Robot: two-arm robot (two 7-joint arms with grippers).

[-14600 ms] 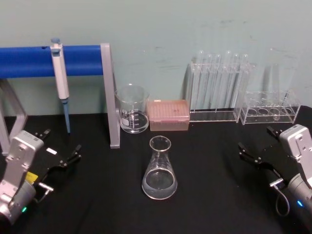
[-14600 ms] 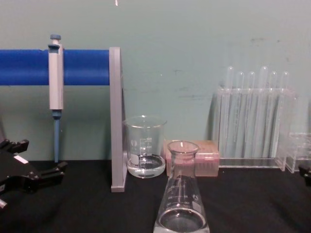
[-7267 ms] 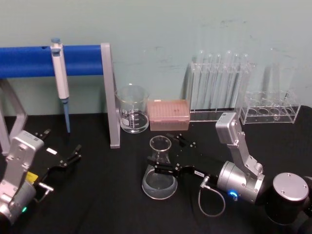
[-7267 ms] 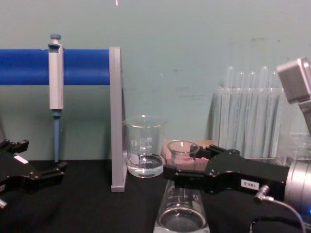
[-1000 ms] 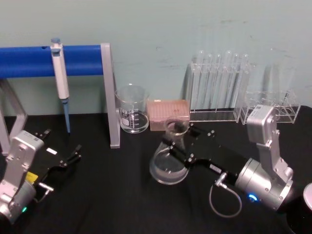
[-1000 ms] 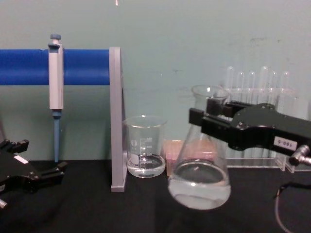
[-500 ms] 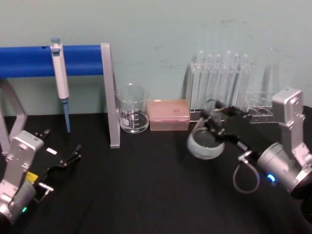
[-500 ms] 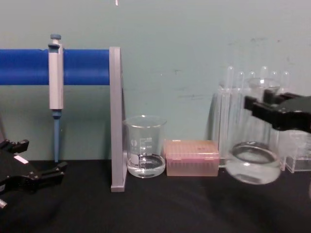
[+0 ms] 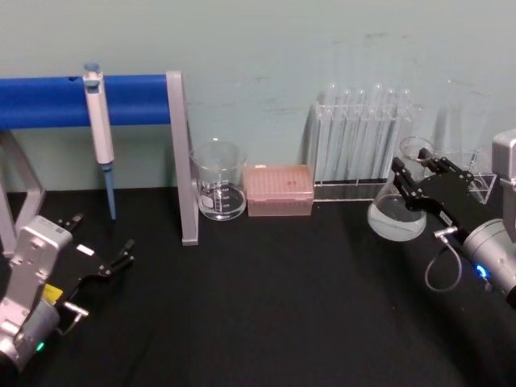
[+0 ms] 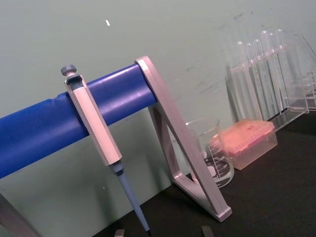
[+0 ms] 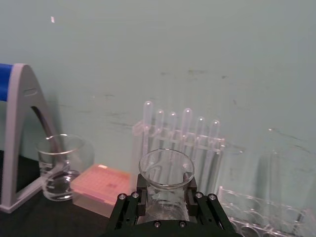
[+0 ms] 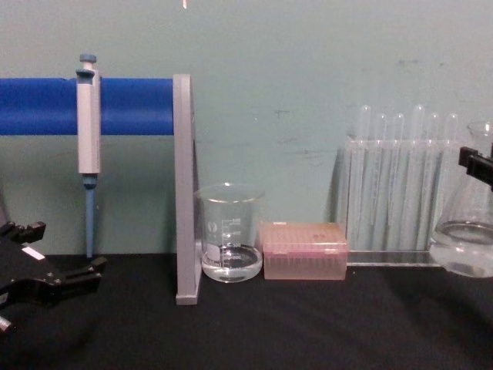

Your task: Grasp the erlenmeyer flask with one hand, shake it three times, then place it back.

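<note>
While the right gripper [image 9: 413, 172] was clamped on the narrow neck of the erlenmeyer flask [image 9: 394, 219], the flask hung below its fingers. Its wide base held a little clear liquid, was tipped toward the robot's left, and looked clear of the black surface [image 9: 266, 306]. A rack of test tubes [image 9: 360, 145] stood just behind the gripper, with the beaker [image 9: 218, 181] and a pink box [image 9: 278, 190] well off to its left. The left gripper [image 9: 102, 239] sat far to the left, fingers spread, holding nothing.
</note>
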